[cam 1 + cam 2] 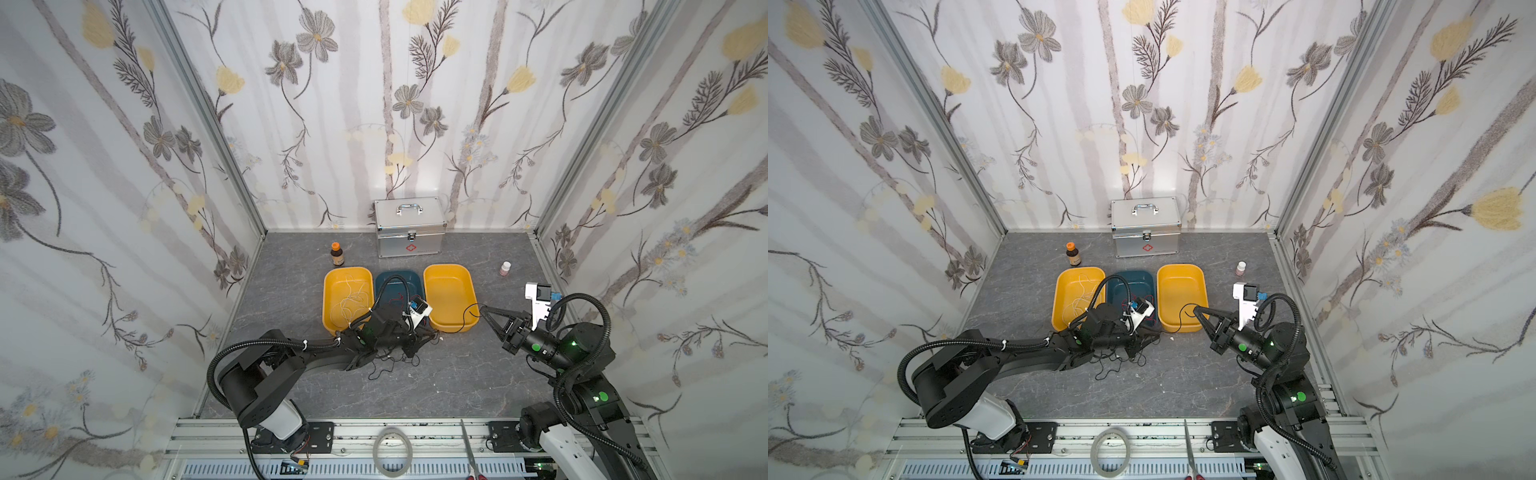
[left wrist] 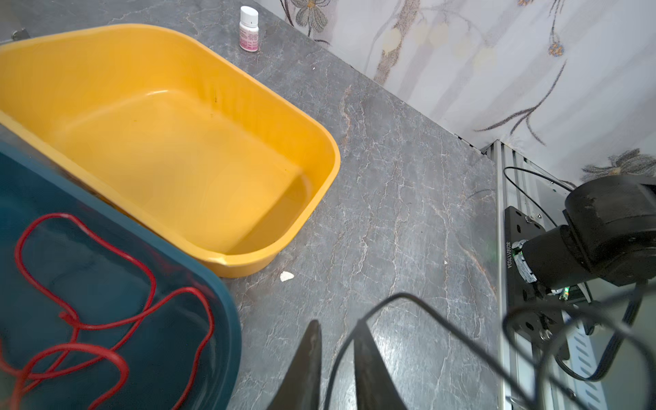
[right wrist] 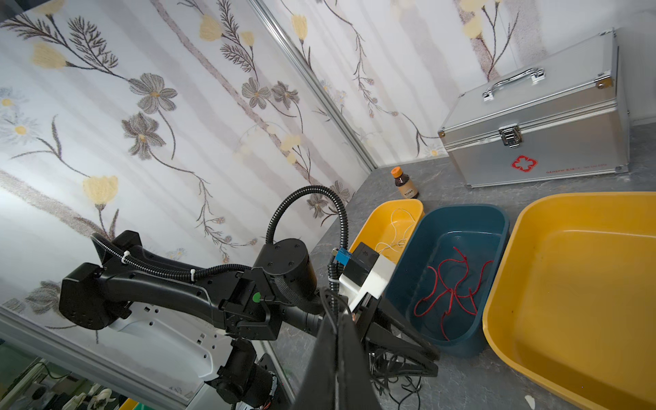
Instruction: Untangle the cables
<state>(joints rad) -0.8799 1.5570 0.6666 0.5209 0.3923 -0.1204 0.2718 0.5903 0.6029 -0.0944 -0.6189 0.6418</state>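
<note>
Black cable [image 2: 403, 294] pinched by right gripper [image 1: 483, 308], left gripper [image 2: 337, 323] slightly open

We see a glossy plastic tub [image 2: 170, 149], a smooth metal case [image 3: 553, 117], a matt black cable [image 2: 403, 294] — a stone-look tabletop [image 2: 390, 177].

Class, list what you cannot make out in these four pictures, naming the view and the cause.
1. Whether the left claw grips the black cable: left wrist view, fingers cut off at the bottom, cable blurred.
2. Where that cable's loops cross: both top views, left arm covers them.
3. Full run of the red cable: left wrist view, cut off by the edge.
4. Label of the white bottle: unreadably small, top and left wrist views.
</note>
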